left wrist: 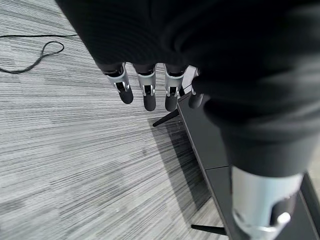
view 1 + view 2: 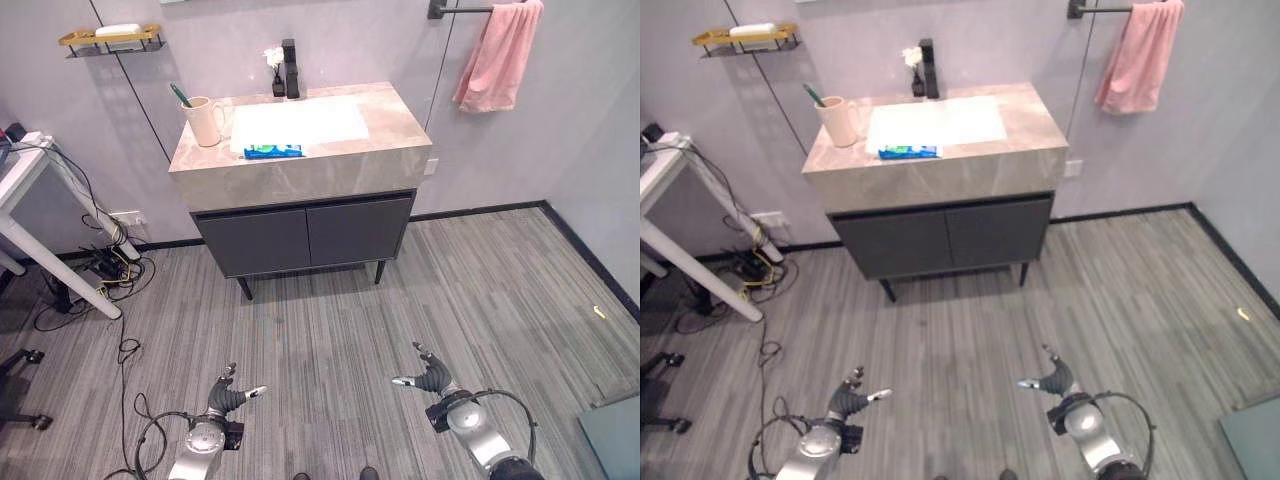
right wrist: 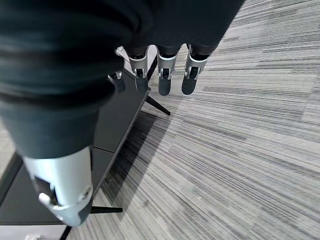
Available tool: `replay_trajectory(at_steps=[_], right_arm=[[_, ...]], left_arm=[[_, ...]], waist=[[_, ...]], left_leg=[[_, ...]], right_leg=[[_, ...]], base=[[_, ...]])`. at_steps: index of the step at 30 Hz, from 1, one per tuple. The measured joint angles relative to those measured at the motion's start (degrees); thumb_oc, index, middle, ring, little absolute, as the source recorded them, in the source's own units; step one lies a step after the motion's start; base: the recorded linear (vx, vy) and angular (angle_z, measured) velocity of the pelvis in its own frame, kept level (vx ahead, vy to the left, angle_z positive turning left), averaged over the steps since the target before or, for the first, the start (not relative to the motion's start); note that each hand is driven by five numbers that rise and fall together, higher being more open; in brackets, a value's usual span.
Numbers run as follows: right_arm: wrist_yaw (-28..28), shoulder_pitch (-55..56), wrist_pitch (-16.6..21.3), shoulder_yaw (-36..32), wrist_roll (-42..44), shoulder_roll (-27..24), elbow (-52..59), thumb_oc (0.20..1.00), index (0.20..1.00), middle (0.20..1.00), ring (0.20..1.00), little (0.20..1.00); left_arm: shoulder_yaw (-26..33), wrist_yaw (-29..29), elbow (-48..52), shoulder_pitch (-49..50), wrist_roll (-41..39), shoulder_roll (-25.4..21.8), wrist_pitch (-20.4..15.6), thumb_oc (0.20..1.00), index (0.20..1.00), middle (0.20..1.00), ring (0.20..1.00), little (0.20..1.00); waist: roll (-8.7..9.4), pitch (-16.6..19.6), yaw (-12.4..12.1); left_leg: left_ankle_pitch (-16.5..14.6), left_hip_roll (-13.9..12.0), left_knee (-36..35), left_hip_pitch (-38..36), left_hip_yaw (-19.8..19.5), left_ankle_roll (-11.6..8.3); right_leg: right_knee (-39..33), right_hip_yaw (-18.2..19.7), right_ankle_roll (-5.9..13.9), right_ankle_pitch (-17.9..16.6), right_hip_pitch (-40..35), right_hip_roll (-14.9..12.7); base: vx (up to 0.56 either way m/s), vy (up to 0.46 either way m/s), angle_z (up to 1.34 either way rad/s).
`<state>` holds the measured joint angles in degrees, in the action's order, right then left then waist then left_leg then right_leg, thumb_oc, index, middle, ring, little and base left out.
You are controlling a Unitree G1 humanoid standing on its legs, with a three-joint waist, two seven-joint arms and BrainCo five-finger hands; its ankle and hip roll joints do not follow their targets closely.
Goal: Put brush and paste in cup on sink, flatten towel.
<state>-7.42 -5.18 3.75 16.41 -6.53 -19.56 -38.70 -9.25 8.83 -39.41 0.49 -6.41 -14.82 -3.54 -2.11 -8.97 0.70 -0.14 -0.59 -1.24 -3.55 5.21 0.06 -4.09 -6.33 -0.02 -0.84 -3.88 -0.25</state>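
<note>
A beige cup (image 2: 206,120) stands on the left of the sink counter (image 2: 330,165), with a green brush (image 2: 180,95) sticking out of it. A blue tube of paste (image 2: 273,151) lies at the front edge of the white basin (image 2: 300,122). A pink towel (image 2: 497,52) hangs bunched on a wall bar at the upper right. My left hand (image 2: 232,394) and right hand (image 2: 430,378) hang low over the floor, well in front of the cabinet. Both are open and hold nothing; their fingers (image 1: 145,90) (image 3: 165,75) are straight.
A dark cabinet (image 2: 305,235) on thin legs carries the counter. A black tap (image 2: 290,68) and a small vase stand at the back. A white desk (image 2: 40,215) with cables beneath is at the left. A gold shelf (image 2: 108,38) is on the wall.
</note>
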Motion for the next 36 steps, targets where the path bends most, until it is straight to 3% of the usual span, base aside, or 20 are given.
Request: replay_trajectory(at_steps=[6,7,9,11,15,36], right_arm=[[0.02,1.05,-0.09,0.0,1.25,-0.31,-0.9,1.0,1.0,1.0,1.0,1.0],[0.02,0.85,-0.09,0.02,1.27,-0.32,-0.91,1.0,1.0,1.0,1.0,1.0],[0.05,-0.57,-0.07,0.34,1.31,-0.27,-1.49,1.0,1.0,1.0,1.0,1.0],[0.02,-0.96,-0.06,0.32,1.37,-0.26,-1.89,1.0,1.0,1.0,1.0,1.0],[-0.13,-1.1,-0.04,0.31,1.47,0.27,-2.59,1.0,1.0,1.0,1.0,1.0],[0.06,-0.67,-0.01,2.03,5.62,1.1,-6.81,1.0,1.0,1.0,1.0,1.0]], left_arm=[[-0.02,0.07,-1.11,0.41,-0.49,0.01,-0.03,1.0,1.0,1.0,1.0,1.0],[0.03,0.13,-1.86,-0.04,-0.58,-0.03,-0.02,1.0,1.0,1.0,1.0,1.0],[-0.19,1.08,-4.79,-2.45,-2.29,-0.49,0.02,1.0,1.0,1.0,1.0,1.0],[-0.2,1.18,-5.35,-3.25,-2.27,-0.91,-0.02,1.0,1.0,1.0,1.0,1.0],[-0.25,1.61,-7.67,-3.17,-2.27,-0.75,0.04,1.0,1.0,1.0,1.0,1.0],[-0.9,1.49,-7.74,-2.57,-1.54,-0.69,0.01,1.0,1.0,1.0,1.0,1.0]], waist=[[-0.22,-0.71,0.12],[-0.08,-0.84,0.11],[1.74,-2.48,0.11],[3.36,-3.76,0.13],[4.35,-4.48,0.2],[3.35,-0.98,-0.46]], left_leg=[[-0.35,-0.27,0.48,0.34,0.22,-0.26],[-0.62,-0.35,1.58,1.69,0.29,-0.22],[-1.49,0.01,5.63,5.49,0.5,-0.13],[-3.39,0.36,9.84,7.35,0.52,-0.09],[-7.2,0.02,15.63,8.23,0.91,0.12],[-7.3,0.18,14.86,7.45,0.96,0.67]], right_leg=[[2.19,0.31,-0.37,0.2,1.24,0.29],[5.33,0.41,-0.1,1.2,3.5,0.27],[16.32,0.73,-0.24,5.63,10.57,-0.8],[22.13,0.8,-0.62,8.65,13.49,-1.8],[27.95,1.23,-1.23,12.28,14.65,-2.08],[25.91,1.16,-0.57,11.3,13.01,-2.05]], base=[[-0.05,-0.011,-0.03],[-0.13,-0.002,-0.09],[-0.07,-0.01,-0.03],[-0.02,-0.003,0.03],[0.04,0.011,-0.06],[0.01,0.059,0.0]])
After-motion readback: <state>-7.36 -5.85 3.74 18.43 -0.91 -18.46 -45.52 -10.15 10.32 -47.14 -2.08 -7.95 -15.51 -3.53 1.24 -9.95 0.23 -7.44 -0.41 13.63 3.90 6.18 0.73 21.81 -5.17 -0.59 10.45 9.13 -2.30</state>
